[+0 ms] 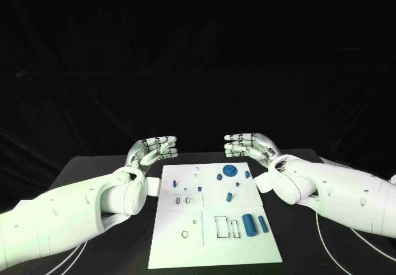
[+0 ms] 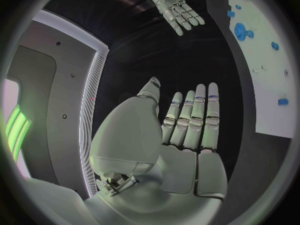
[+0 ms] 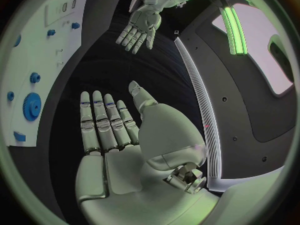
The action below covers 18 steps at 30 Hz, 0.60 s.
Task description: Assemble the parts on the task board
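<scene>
Both hands empty, fingers extended: left hand [image 1: 153, 150] and right hand [image 1: 250, 146] hover beyond the task board [image 1: 216, 252], parts untouched (gear [image 1: 229, 169] at far end). Bring one hand down first, slowly

Head camera looks down; wrist cameras behind palms share task board [image 1: 216, 220].

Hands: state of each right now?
Left hand: open, holding nothing, beyond the task board's far left corner.
Right hand: open, holding nothing, beyond its far right corner.
</scene>
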### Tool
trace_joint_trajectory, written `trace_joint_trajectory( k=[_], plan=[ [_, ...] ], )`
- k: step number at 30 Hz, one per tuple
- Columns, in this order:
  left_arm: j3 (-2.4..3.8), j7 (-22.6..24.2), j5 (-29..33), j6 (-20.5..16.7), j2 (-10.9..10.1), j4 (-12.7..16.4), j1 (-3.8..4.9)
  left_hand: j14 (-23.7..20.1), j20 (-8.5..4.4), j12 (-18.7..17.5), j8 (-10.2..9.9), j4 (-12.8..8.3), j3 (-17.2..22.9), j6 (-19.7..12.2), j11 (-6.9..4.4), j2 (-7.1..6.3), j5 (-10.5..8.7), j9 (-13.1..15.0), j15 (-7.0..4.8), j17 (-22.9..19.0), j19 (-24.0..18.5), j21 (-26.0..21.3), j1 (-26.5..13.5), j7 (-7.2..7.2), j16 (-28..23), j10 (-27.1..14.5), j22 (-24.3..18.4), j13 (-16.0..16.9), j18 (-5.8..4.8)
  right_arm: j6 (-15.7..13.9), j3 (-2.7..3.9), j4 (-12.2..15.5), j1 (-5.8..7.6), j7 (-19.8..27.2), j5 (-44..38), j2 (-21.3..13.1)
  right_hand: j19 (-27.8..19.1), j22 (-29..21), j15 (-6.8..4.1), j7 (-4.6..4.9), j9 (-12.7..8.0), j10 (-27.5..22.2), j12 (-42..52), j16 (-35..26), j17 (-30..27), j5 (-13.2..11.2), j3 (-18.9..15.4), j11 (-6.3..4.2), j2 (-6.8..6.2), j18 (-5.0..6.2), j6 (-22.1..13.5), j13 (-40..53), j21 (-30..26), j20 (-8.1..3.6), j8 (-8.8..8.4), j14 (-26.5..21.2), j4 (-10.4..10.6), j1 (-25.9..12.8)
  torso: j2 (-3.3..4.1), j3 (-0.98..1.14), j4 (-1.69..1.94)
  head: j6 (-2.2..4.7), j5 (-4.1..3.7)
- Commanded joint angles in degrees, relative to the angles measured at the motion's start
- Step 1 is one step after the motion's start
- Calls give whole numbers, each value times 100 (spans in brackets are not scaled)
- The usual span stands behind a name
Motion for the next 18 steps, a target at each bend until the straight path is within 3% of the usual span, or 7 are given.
trace_joint_trajectory(
  k=[1, 9, 13, 18],
  plan=[
    [16, 64, -112, 266, -106, 167, 25, 266, -86, -18, -5, -119, -42, 186, -66, 7, -30, -28, -77, 57, 262, 93, 94, 68, 42, 215, 19, -9, 75, -207, 24, 3, 59, 30, -903, -39, 543, 22, -171, 208, 26, 818, -7, 36, 14, -126, 245, -152, -89, 137, 983, 12, 218, -85, 3, 811, -424, 281, 167, 4, 20, 43, -34],
    [94, -50, -196, 332, -391, 589, 50, 829, -266, -68, -58, -300, -139, 511, -202, 97, -35, -51, -254, 299, 772, 276, 142, -35, 79, 689, 67, 17, 67, -246, 78, 1, 248, -383, -2118, -159, 943, 40, -325, 122, 24, 1268, -137, -19, 13, -149, 560, -265, -283, 133, 1309, 14, 422, -259, -78, 1293, -451, 319, 411, 9, 82, 134, -82],
    [132, -119, -215, 381, -530, 843, 63, 1087, -352, -86, -86, -363, -172, 638, -265, 124, -35, -47, -337, 465, 970, 370, 159, -73, 131, 905, 104, 41, 66, -186, 127, -23, 346, -868, -3312, -176, 1375, 174, -454, 68, 33, 1554, -153, 0, 19, -137, 694, -358, -408, 127, 1484, 24, 753, -447, -84, 1660, -452, 298, 546, 15, 98, 169, -110],
    [172, -192, -225, 446, -649, 1138, 71, 1140, -372, -103, -100, -377, -185, 667, -276, 128, -36, -46, -354, 516, 1011, 392, 158, -80, 137, 946, 115, 44, 64, 9, 174, -44, 420, -1528, -4950, -138, 1950, 557, -662, -21, 35, 1820, -167, 105, 34, -158, 702, -472, -563, 104, 1645, 27, 1483, -727, -88, 2208, -431, 312, 692, 10, 126, 212, -164]
  ],
)
